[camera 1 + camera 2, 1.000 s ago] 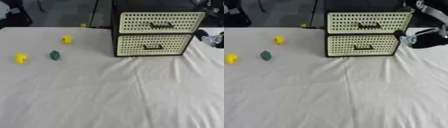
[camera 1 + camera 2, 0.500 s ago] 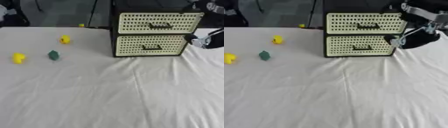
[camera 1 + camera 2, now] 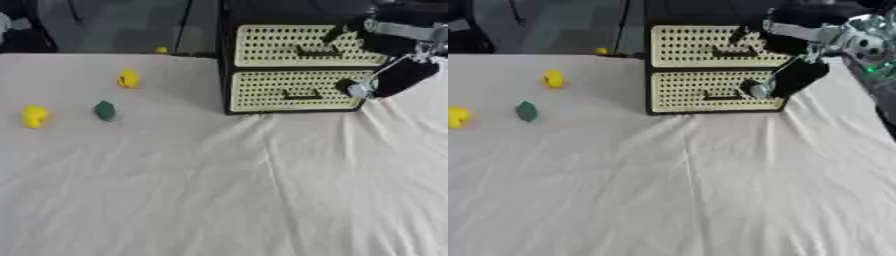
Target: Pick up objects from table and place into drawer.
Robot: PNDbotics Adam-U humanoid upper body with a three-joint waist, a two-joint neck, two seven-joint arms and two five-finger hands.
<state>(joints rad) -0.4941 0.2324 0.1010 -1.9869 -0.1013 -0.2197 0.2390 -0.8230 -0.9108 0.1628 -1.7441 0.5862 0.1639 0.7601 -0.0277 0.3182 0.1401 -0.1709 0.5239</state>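
White wrinkled cloth covers the table (image 3: 262,200). At the far edge sits a black cabinet w/ two cream perforated drawers (image 3: 297,70), one above the other, each w/ a dark handle; both look pushed in. Right hand (image 3: 785,80), black w/ silver joints, comes in from the upper right & is in front of the right part of both drawers; can't tell if its fingers are apart or curled, nothing seen in it. On the left of the table: small yellow object (image 3: 128,79) farthest back, dark green object (image 3: 105,110) nearer, second yellow object (image 3: 33,116) near the left edge. All three lie apart from each other, well apart from the cabinet. Left hand not seen.
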